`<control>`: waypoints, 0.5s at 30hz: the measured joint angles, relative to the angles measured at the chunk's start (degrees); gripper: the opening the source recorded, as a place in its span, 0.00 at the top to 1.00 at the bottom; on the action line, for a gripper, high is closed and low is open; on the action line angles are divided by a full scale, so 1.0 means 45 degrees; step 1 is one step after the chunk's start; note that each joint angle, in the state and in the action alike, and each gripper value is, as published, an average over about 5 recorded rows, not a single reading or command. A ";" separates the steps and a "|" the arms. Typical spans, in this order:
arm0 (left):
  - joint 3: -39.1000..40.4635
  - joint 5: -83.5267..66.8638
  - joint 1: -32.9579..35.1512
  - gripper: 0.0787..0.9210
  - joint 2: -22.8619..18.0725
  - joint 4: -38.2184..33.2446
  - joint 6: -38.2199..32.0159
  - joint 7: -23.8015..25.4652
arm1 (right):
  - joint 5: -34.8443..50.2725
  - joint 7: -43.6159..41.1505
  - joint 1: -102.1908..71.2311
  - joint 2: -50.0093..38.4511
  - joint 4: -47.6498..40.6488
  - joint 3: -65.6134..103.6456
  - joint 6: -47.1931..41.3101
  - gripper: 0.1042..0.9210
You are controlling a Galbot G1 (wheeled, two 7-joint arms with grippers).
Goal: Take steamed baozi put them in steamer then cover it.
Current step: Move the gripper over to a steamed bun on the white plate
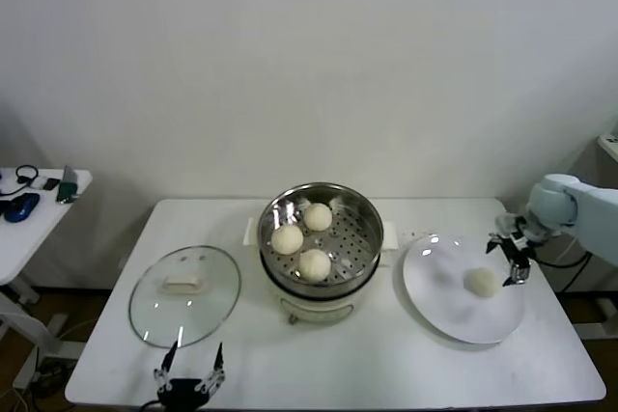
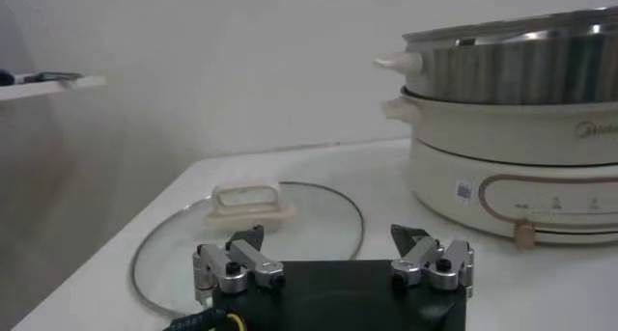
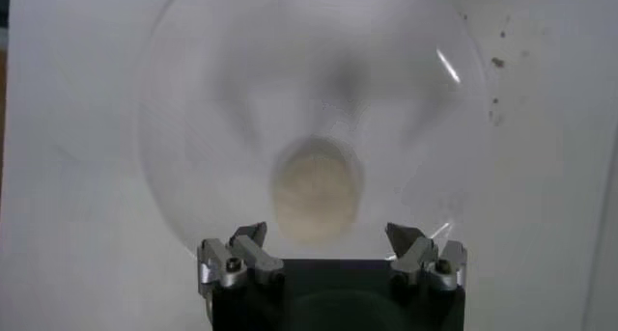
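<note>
- The white table fills the lower part of the head view; its near edge just shows at the bottom, where most of the left arm is cut off.
- The steamer sits mid-table: a shiny round steel pot with a perforated tray, on a cream base (its right side is cut off in the left wrist view).
- The cover lies flat on the table to the steamer's left, clear glass with a metal rim and a cream block handle.
- A smooth white plate lies to the steamer's right.
- Three steamed baozi rest on the tray, round and matte off-white; a fourth sits on the plate.
- The right gripper hangs over the plate's right edge just beside that bun, jaws spread wide, gripping nothing.
- The left gripper waits at the table's near edge by the cover, jaws equally spread.
</note>
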 measured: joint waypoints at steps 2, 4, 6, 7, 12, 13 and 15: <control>-0.0011 0.0000 0.0025 0.12 0.0000 0.0014 -0.0024 -0.0006 | -0.0088 0.0061 -0.0445 0.0102 -0.0227 0.0371 -0.0043 0.12; -0.0017 0.0000 0.0039 0.12 0.0001 0.0028 -0.0037 -0.0010 | -0.0162 0.0123 -0.0832 0.0219 -0.0448 0.0709 -0.0071 0.12; -0.0019 0.0000 0.0044 0.12 0.0004 0.0033 -0.0043 -0.0015 | -0.0219 0.0184 -0.1159 0.0338 -0.0652 0.1008 -0.0097 0.12; -0.0019 0.0000 0.0047 0.12 0.0007 0.0033 -0.0045 -0.0017 | -0.0238 0.0214 -0.1306 0.0398 -0.0743 0.1148 -0.0115 0.12; -0.0029 -0.0007 0.0072 0.12 0.0025 0.0023 -0.0050 -0.0035 | -0.0314 0.0308 -0.1812 0.0610 -0.1048 0.1630 -0.0225 0.14; -0.0037 -0.0011 0.0074 0.12 0.0031 0.0018 -0.0049 -0.0039 | -0.0325 0.0311 -0.1869 0.0626 -0.1089 0.1684 -0.0247 0.16; -0.0056 -0.0018 0.0072 0.12 0.0041 0.0008 -0.0048 -0.0044 | -0.0323 0.0303 -0.1952 0.0638 -0.1141 0.1766 -0.0297 0.20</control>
